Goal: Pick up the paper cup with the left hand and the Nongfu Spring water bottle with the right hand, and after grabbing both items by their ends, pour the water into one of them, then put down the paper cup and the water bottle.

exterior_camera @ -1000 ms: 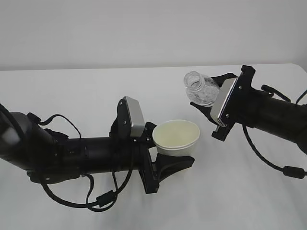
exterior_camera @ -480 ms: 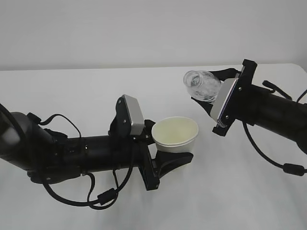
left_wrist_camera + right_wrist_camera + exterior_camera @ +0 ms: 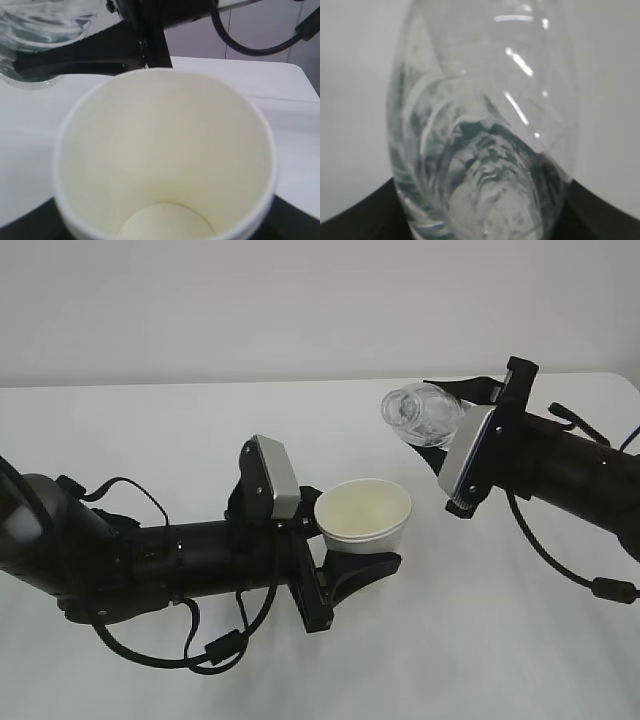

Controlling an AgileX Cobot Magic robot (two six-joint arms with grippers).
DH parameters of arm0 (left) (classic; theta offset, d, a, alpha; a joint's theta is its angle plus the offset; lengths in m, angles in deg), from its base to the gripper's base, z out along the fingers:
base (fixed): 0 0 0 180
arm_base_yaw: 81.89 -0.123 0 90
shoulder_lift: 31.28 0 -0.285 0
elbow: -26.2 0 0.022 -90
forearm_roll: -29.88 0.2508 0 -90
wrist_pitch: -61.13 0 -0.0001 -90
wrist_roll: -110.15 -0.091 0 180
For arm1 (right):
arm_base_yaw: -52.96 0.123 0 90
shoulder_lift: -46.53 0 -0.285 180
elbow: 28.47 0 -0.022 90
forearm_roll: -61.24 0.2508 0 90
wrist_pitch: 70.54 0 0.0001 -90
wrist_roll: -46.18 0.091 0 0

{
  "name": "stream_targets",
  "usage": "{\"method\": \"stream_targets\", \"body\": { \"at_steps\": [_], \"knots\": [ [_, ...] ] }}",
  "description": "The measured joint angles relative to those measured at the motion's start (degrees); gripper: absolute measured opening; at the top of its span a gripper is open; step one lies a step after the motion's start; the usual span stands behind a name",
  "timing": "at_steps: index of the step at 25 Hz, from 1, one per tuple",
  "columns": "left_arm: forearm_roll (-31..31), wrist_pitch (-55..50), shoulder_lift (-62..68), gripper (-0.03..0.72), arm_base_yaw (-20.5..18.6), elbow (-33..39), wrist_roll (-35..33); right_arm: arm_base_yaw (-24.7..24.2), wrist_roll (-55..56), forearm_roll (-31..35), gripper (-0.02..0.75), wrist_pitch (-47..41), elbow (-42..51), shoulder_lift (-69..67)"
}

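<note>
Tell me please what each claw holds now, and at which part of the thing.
The left claw holds the paper cup at its lower end. The right claw holds the Nongfu Spring water bottle at its base end, neck free.

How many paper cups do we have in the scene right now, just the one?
1. The paper cup sits in the left gripper, held above the table near the middle, below and left of the tilted water bottle. No other cup shows in any view.
</note>
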Motion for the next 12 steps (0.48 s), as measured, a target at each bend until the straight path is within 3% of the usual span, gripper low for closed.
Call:
{"method": "stream_targets", "body": {
  "at_steps": [12],
  "knots": [
    [0.00,0.00,0.00,0.469,0.00,0.00,0.00,0.00,-4.31,0.00,0.491,1.64,0.00,0.00]
  ]
}}
